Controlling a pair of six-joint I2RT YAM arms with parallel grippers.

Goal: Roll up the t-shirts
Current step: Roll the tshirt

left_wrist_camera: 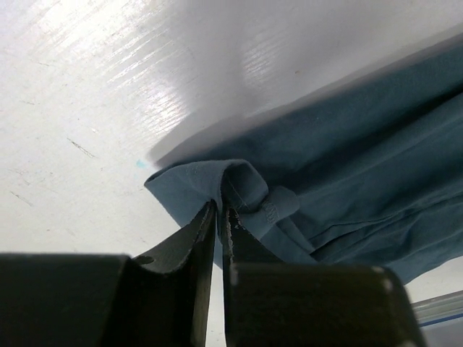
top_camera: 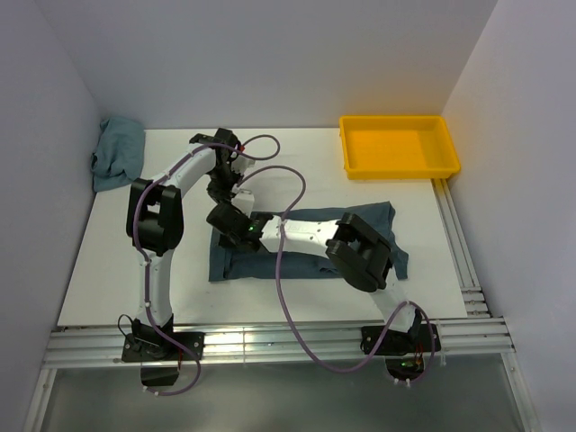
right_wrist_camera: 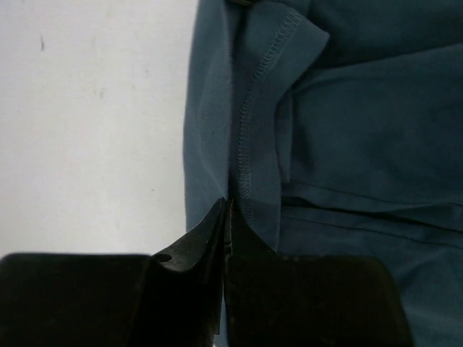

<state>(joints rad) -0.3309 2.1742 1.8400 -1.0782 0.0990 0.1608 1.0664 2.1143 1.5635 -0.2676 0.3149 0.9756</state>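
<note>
Nearest the arm bases, past the rail [top_camera: 270, 346] at the table's [top_camera: 117, 261] front edge, the folded t-shirt [top_camera: 241, 265] lies flat as a long band across the middle, its length running left to right. The right arm stretches over it to the left short edge. There the right gripper [right_wrist_camera: 226, 202] has its jaws pressed together with the tips on the stitched hem [right_wrist_camera: 246, 137]; whether any cloth is caught between them cannot be told. Just beyond, at the far-left corner, the left gripper [left_wrist_camera: 219, 207] stands with only a thin slit between its jaws, beside a small turned-over flap [left_wrist_camera: 249, 188], and a grip there cannot be told either. Judged from this, the step in hand is starting the roll at the left edge, with no turn made yet. The next move calls for a sure hold on that edge from both grippers, then lifting it and turning it over toward the right. The two grippers are close together, and the right forearm lies along the roll's path, so room is tight. Bare table lies left of the edge. Farther back, a crumpled t-shirt [top_camera: 117, 155] sits in the far-left corner and the yellow tray [top_camera: 400, 169] at the far right, apart from the band.
</note>
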